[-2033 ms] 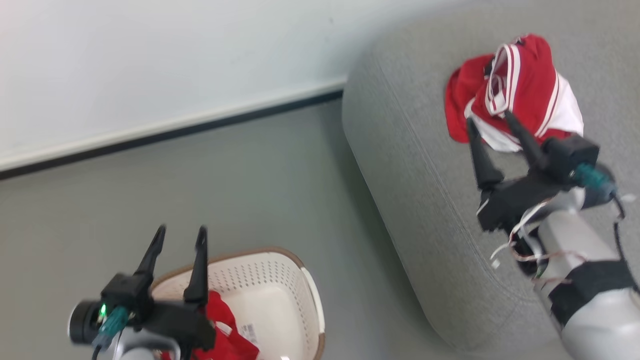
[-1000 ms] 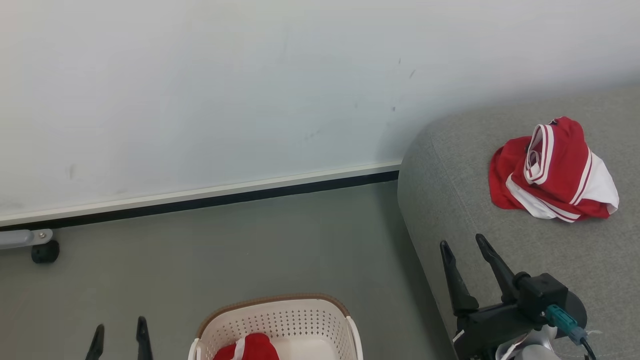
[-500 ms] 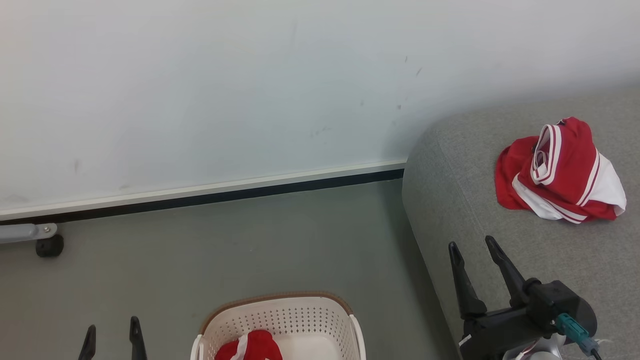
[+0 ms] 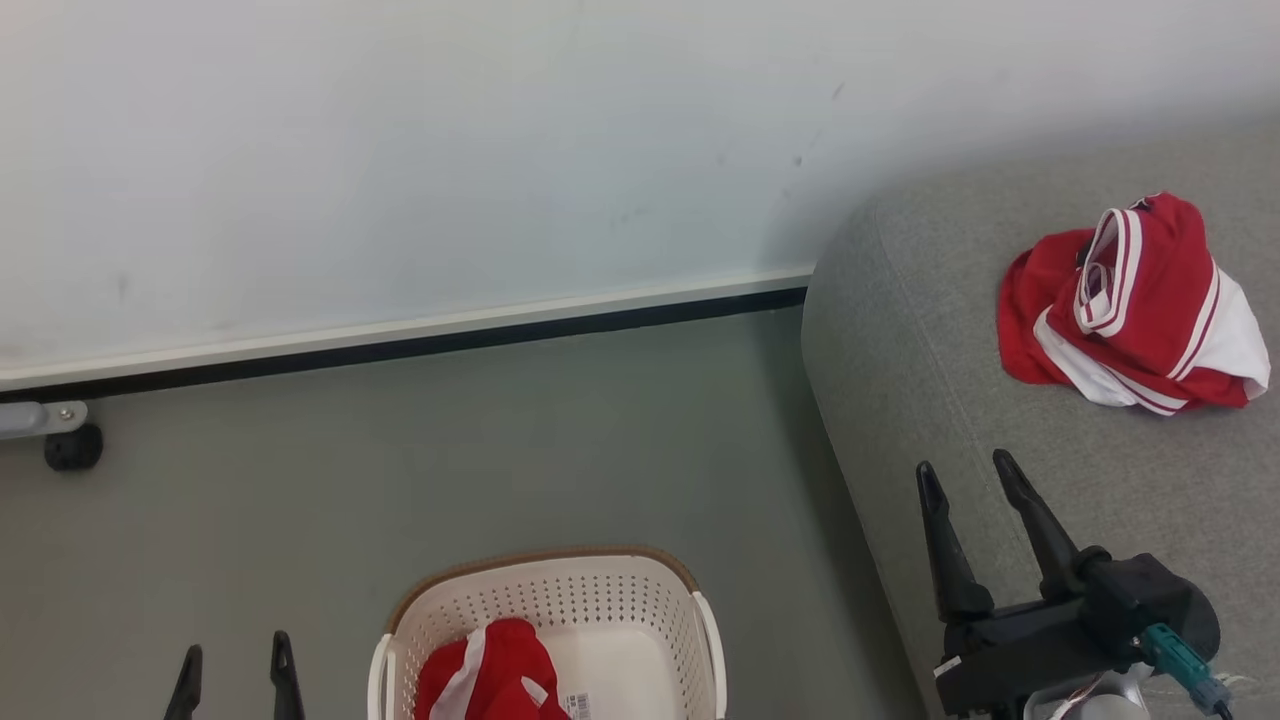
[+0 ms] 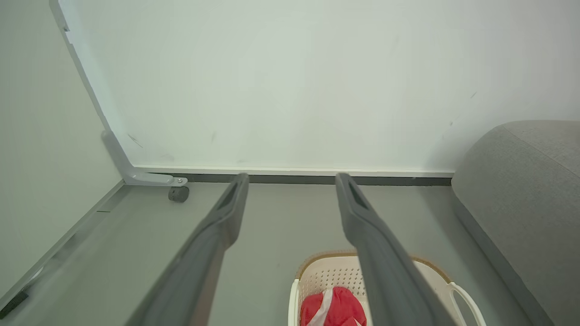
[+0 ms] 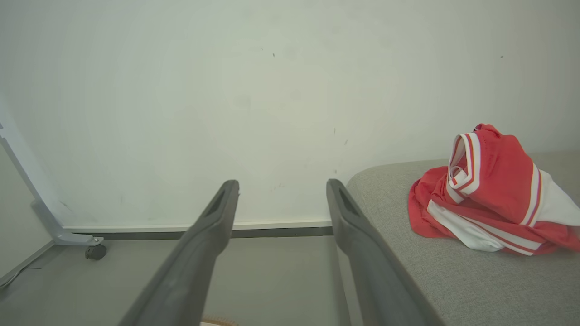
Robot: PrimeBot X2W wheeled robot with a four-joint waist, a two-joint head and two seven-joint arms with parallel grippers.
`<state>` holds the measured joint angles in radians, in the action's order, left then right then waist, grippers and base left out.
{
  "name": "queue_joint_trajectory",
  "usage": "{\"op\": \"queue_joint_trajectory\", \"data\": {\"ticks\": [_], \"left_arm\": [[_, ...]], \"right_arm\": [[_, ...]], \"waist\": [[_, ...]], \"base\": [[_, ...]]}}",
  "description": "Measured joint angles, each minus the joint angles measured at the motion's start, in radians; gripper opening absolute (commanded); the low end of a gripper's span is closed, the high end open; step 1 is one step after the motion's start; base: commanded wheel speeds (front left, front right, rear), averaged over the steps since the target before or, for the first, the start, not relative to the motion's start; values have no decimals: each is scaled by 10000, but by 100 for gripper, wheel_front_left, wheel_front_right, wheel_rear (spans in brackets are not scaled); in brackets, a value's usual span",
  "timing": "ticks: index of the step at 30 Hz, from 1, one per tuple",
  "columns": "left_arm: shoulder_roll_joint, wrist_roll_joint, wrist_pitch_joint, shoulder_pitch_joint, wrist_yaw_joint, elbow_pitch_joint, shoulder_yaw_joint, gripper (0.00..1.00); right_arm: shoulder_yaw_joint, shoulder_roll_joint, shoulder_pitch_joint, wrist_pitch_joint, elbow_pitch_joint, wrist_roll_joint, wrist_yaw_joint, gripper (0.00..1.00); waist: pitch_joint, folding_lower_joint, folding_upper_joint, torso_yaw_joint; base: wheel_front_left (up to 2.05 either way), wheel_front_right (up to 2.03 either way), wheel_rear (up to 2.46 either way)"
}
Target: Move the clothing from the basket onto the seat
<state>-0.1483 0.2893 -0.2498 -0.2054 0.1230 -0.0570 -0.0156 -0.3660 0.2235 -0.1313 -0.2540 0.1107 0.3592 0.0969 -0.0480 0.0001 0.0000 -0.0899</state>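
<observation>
One piece of the red clothing [image 4: 1130, 305] with white stripes lies crumpled on the light grey seat [image 4: 900, 330] at the right, and shows as clothing [image 6: 489, 213] on the seat [image 6: 453, 280] in the right wrist view. More red clothing [image 4: 490, 680] sits in the cream basket [image 4: 545, 600] on the floor, and shows as clothing [image 5: 333, 308] inside the basket [image 5: 312, 285] in the left wrist view. My right gripper [image 4: 968, 472] stands open over the seat's near edge, short of the garment, holding nothing. Left of the basket, my left gripper [image 4: 235, 655] is open and empty.
A pale wall with a white and black skirting [image 4: 400, 345] runs behind the grey floor [image 4: 450, 450]. A grey metal leg on a black caster [image 4: 70, 445] stands at the far left by the wall.
The camera rose and turned, so the whole picture shifted. My right gripper has drawn back from the garment on the seat, which stays put. My left gripper now stands left of the basket.
</observation>
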Motion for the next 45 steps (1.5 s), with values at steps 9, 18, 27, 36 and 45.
{"op": "queue_joint_trajectory", "data": {"ticks": [9,18,27,36,45], "left_arm": [[-249,-583,257,1207,-274,-523,-740,100],[-234,-1175,836,2731,-543,-1919,-1657,100],[-12,-1889,1522,3997,-807,-3565,-2631,100],[140,-2324,2320,5512,-897,-5051,-2917,100],[251,-2383,2846,6898,-786,-6159,-2823,100]], "right_arm": [[408,125,-378,-25,-401,-268,88,100],[646,221,-1204,-27,-763,-491,98,100],[784,326,-1954,-27,-1106,-625,100,100],[894,374,-2801,-27,-1578,-765,100,100],[907,393,-3494,-29,-1994,-980,100,100]], "waist": [[-1084,1,0,-123],[-2351,2,1,-382],[-3515,2,1,-659],[-4854,2,2,-911],[-6204,1,2,-1076]], "base": [[0,0,0],[0,0,0],[0,0,0],[0,0,0],[0,0,0]]}}
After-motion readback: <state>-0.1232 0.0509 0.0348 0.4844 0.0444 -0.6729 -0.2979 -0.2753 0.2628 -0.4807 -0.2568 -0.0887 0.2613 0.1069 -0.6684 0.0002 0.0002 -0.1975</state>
